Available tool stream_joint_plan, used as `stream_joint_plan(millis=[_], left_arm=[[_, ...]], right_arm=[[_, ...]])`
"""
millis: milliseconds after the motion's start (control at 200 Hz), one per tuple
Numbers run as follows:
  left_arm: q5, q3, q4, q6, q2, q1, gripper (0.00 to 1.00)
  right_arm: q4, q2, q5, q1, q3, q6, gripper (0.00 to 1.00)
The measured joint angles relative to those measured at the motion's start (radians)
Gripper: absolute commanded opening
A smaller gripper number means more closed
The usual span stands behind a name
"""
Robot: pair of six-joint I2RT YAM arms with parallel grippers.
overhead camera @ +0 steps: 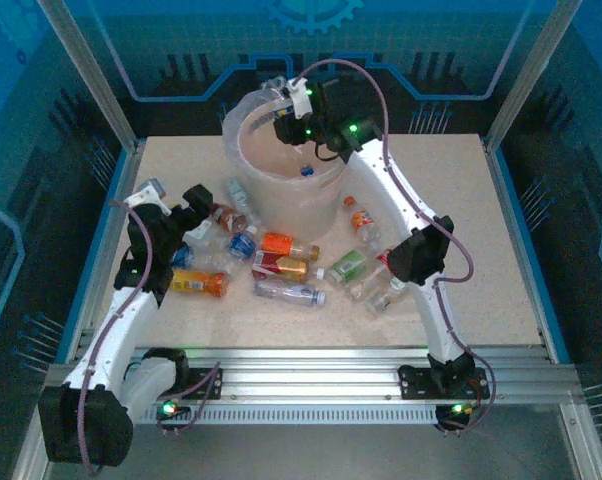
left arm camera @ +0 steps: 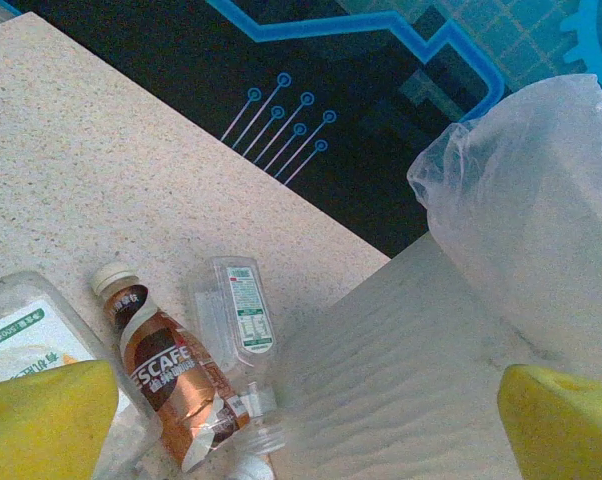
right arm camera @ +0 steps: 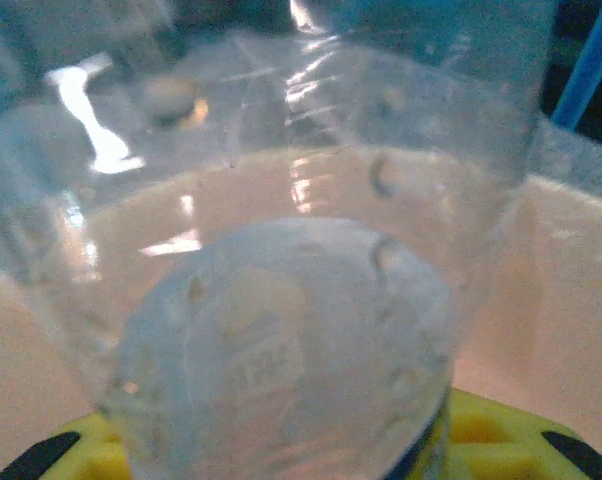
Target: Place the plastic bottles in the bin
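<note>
One clear bottle [right arm camera: 281,330], clamped in the right gripper [overhead camera: 286,105] above the bin [overhead camera: 281,200]. Risk: released off-centre, it may catch the bunched liner [left arm camera: 541,200] and fall outside. Bottle: transparent, dimpled, light. Some ten bottles [overhead camera: 281,265] lie beside the bin on the table [overhead camera: 461,200]. Left gripper [left arm camera: 301,420] wide open, empty, near them.
</note>
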Motion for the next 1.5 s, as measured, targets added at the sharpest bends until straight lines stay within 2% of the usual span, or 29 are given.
stream_joint_plan(millis=[290,435,730,840,940,1186,1501], left_arm=[[0.014,0.0,0.0,0.0,0.016,0.0,0.99],[0.016,0.0,0.0,0.0,0.027,0.0,0.99],[0.016,0.011,-0.001,0.0,0.043,0.0,0.99],[0.018,0.015,-0.001,0.0,0.048,0.0,0.99],[0.024,0.017,-0.001,0.0,0.056,0.0,0.99],[0.034,0.035,-0.007,-0.001,0.077,0.0,0.99],[0.034,0.049,-0.024,0.0,0.077,0.0,0.99]], right_arm=[[-0.042,0.04,0.0,0.0,-0.001,-0.04,0.25],[-0.07,0.046,0.005,0.0,-0.003,-0.056,0.3],[-0.119,0.065,0.019,0.0,-0.049,-0.089,0.55],[-0.137,0.082,0.031,0.0,-0.049,-0.104,0.72],[-0.148,0.089,0.039,0.0,-0.049,-0.114,0.82],[-0.153,0.088,0.04,0.001,-0.049,-0.124,1.0],[-0.18,0.044,0.042,0.001,0.024,-0.13,1.0]])
